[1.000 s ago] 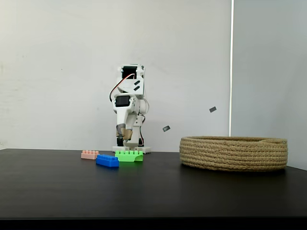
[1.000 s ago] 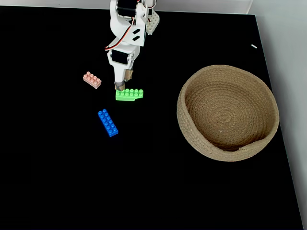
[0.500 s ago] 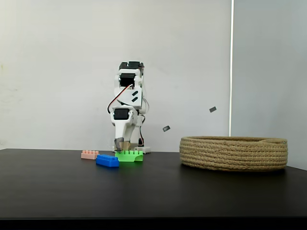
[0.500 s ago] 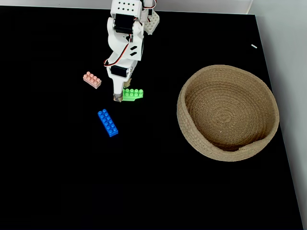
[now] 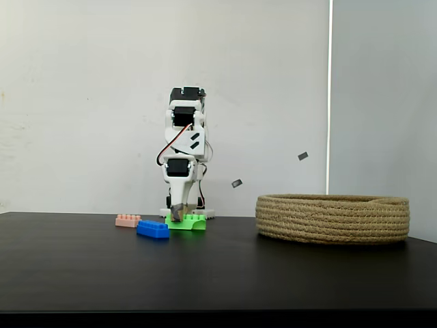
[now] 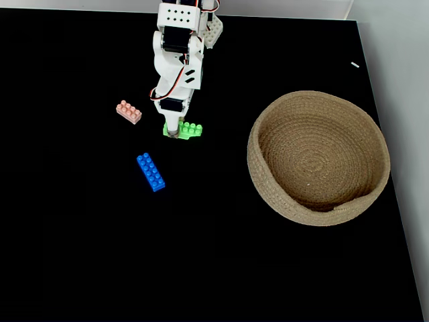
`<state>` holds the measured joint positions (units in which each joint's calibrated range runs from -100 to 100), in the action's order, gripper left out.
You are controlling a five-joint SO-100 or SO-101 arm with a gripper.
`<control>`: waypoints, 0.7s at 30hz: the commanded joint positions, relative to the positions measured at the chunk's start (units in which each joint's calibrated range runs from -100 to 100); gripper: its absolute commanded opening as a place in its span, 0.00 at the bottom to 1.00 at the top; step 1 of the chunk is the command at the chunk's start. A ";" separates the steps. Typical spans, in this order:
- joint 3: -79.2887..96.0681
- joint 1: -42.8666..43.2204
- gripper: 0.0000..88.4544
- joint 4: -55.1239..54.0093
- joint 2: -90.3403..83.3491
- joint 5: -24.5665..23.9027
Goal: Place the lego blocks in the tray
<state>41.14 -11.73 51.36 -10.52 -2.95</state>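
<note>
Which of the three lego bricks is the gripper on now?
The green brick: the gripper is down at its left end in the overhead fixed view. The blue brick and pink brick lie apart from it.

Three lego blocks lie on the black table (image 6: 80, 255): one green brick (image 6: 190, 129), one blue brick (image 6: 151, 172), one pale pink brick (image 6: 128, 111); the side-on fixed view shows the same three. There is one tray (image 6: 268, 194), a coiled rope basket; one white arm (image 6: 176, 60); one gripper (image 6: 173, 133).
</note>
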 commanded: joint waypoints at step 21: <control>-22.67 24.75 0.00 23.07 -22.59 -11.04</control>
<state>26.03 9.04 75.64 -29.26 -12.19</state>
